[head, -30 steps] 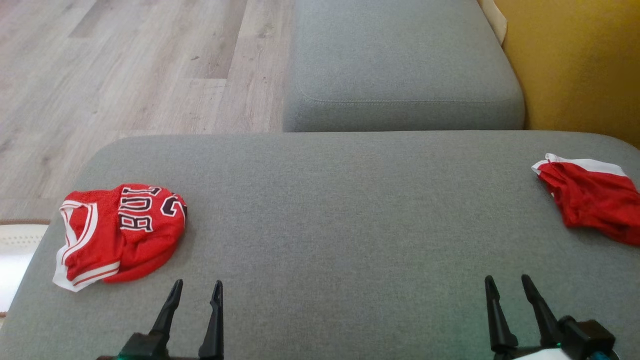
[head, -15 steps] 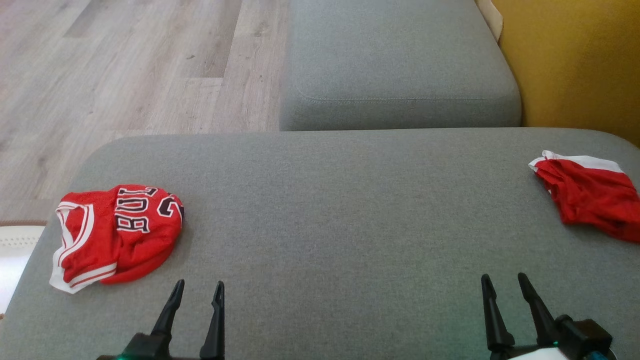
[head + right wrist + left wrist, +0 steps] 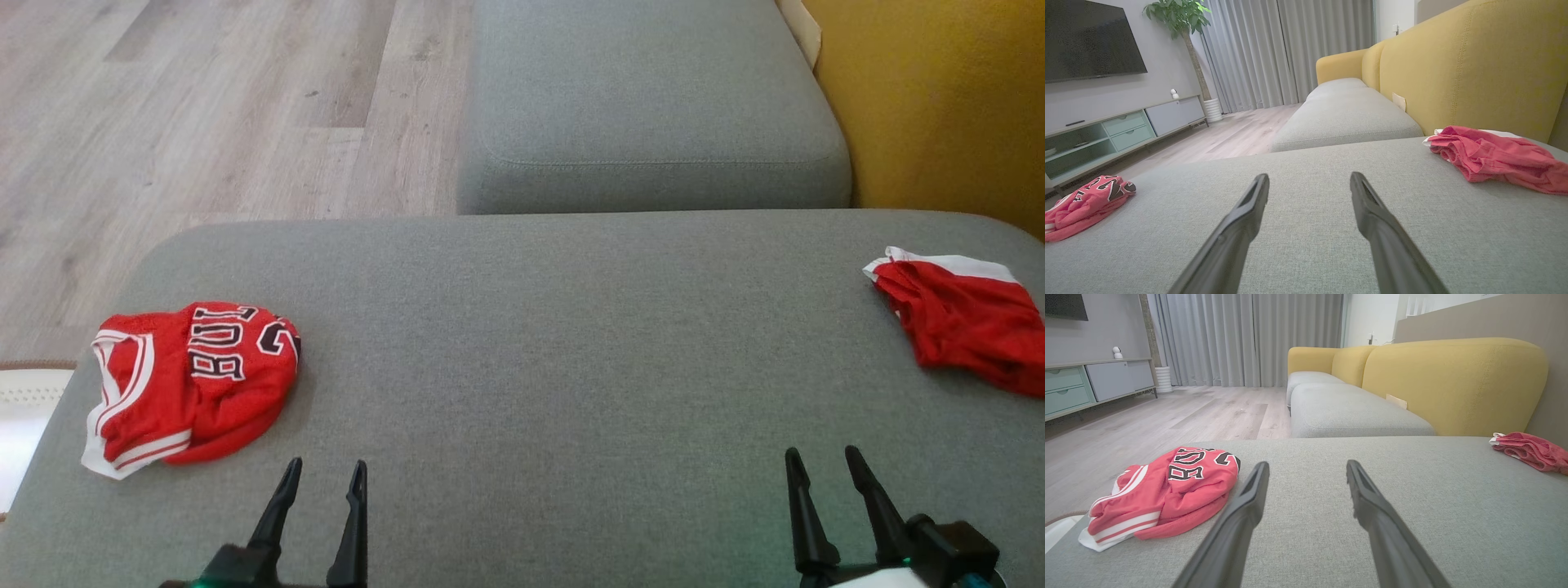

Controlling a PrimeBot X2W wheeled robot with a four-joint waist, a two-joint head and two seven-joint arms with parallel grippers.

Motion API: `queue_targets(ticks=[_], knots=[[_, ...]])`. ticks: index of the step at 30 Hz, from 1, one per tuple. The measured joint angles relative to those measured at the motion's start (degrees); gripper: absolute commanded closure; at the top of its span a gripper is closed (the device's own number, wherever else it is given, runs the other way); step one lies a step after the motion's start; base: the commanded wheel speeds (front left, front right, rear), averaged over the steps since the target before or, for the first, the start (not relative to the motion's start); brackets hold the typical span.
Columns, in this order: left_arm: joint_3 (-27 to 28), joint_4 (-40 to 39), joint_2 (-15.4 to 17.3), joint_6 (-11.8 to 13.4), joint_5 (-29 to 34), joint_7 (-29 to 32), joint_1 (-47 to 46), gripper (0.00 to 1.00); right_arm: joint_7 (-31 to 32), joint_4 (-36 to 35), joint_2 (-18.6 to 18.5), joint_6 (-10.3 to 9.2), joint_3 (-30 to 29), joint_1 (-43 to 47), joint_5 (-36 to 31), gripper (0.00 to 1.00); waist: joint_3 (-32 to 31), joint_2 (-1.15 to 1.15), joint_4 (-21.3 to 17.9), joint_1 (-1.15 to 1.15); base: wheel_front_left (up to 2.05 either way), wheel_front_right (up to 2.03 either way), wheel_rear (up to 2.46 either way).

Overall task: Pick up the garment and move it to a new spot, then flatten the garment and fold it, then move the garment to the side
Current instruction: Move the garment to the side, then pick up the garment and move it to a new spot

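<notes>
Barely anything changes over the last second: only the framing drifts slightly. The crumpled red jersey point(image 3: 196, 380) stays near the gray cushion's point(image 3: 531, 327) left edge, close to the drop to the floor point(image 3: 204, 122). The second red garment point(image 3: 959, 327) lies at the right. The left gripper point(image 3: 326, 464) and right gripper point(image 3: 820, 451) hover with fingers apart and empty, so no pickup has begun. The wide bare middle offers room for flattening.
</notes>
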Motion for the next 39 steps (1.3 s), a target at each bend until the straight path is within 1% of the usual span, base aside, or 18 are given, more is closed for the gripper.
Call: queue_targets(ticks=[11, 16, 23, 24, 28, 29, 31, 35, 39], knots=[[-0.19, 0.18, 0.00, 0.02, 0.00, 0.00, -0.09, 0.00, 0.00, 0.00, 0.00, 0.00, 0.01, 0.01, 0.00, 0.00, 0.25, 0.00, 0.28, 0.00, 0.00, 0.00, 0.00], [-0.22, 0.27, 0.01, 0.01, 0.15, 0.00, -0.41, 0.00, 0.00, 0.00, 0.00, 0.00, 0.29, 0.26, 0.02, 0.00, 0.46, 0.00, 2.05, 0.00, 0.00, 0.00, 0.00], [0.30, 0.56, 0.04, -0.48, 1.02, 0.00, -0.57, 0.00, 0.00, -0.08, 0.12, 0.00, 1.16, 0.79, 0.20, 0.00, 1.01, 0.00, 7.16, 0.00, 0.00, 0.00, 0.00], [0.62, 0.55, 0.03, -0.51, 1.03, 0.00, -0.56, 0.00, 0.00, -0.18, 0.19, 0.00, 1.26, 0.77, 0.20, 0.00, 1.30, 0.00, 9.02, 0.00, 0.00, 0.00, 0.00], [1.82, 0.51, 0.07, -0.59, 1.53, 0.00, -0.58, 0.00, 0.00, -0.36, 0.21, 0.00, 1.38, 0.71, 0.21, 0.00, 2.09, 0.00, 12.93, 0.00, 0.00, 0.00, 0.00], [1.82, 0.51, 0.07, -0.59, 1.53, 0.00, -0.58, 0.00, 0.00, -0.36, 0.21, 0.00, 1.38, 0.71, 0.21, 0.00, 2.09, 0.00, 12.93, 0.00, 0.00, 0.00, 0.00], [2.15, 0.52, 0.09, -1.02, 1.53, 0.00, -0.60, 0.00, 0.00, -0.35, 0.22, 0.00, 1.79, 0.66, 0.21, 0.00, 2.58, 0.00, 14.85, 0.00, 0.00, 0.00, 0.00], [2.85, 0.49, 0.08, -1.05, 1.55, 0.00, -0.77, 0.00, 0.00, -0.25, 0.26, 0.00, 2.15, 0.56, 0.21, 0.00, 3.65, 0.00, 18.41, 0.00, 0.00, 0.00, 0.00], [3.91, 0.19, 0.09, -1.01, 1.68, 0.00, -0.96, 0.00, 0.00, -0.01, 0.26, 0.00, 2.49, -0.26, 0.21, 0.00, 4.99, 0.00, 20.97, 0.00, 0.00, 0.00, 0.00]])
